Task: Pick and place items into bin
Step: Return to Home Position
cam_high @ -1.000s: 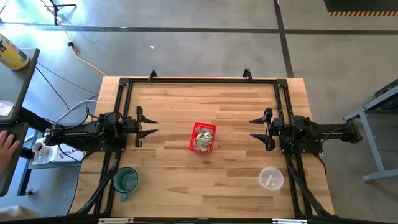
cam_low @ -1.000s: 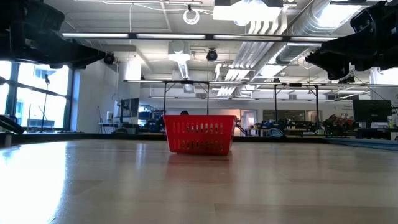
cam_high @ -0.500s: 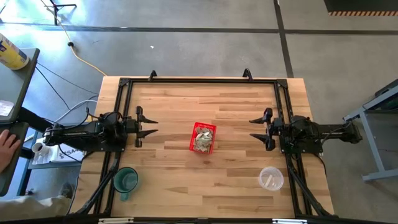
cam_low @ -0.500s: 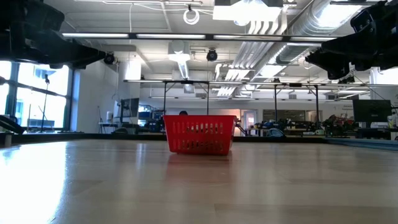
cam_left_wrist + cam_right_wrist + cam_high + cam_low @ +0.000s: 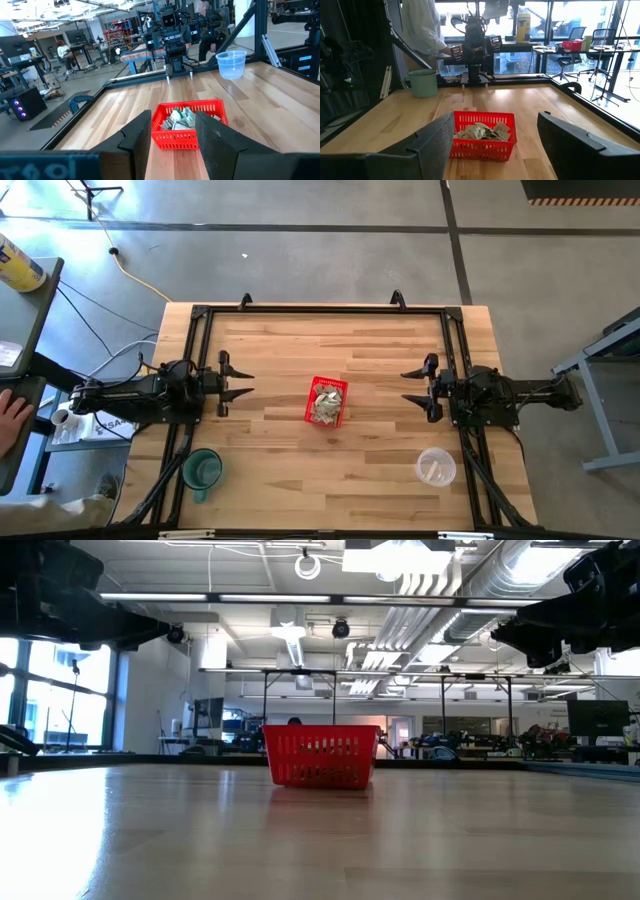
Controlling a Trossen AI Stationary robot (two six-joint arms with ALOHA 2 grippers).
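Note:
The red mesh-sided bin (image 5: 326, 401) stands on its base at the middle of the wooden table, also seen as the bin (image 5: 320, 755) in the low view. Several crumpled pale-green-and-white items (image 5: 181, 119) lie inside it, also seen as items (image 5: 481, 132) in the right wrist view. My left gripper (image 5: 240, 384) hovers open at the table's left side, pointing level at the bin. My right gripper (image 5: 412, 388) hovers open at the right side, facing the bin. Both are well apart from the bin.
A green mug (image 5: 202, 471) stands near the front left corner. A clear plastic cup (image 5: 436, 467) stands near the front right. A person's hand (image 5: 12, 418) rests on a side table left of the workbench, and a person (image 5: 422, 30) stands behind the left arm.

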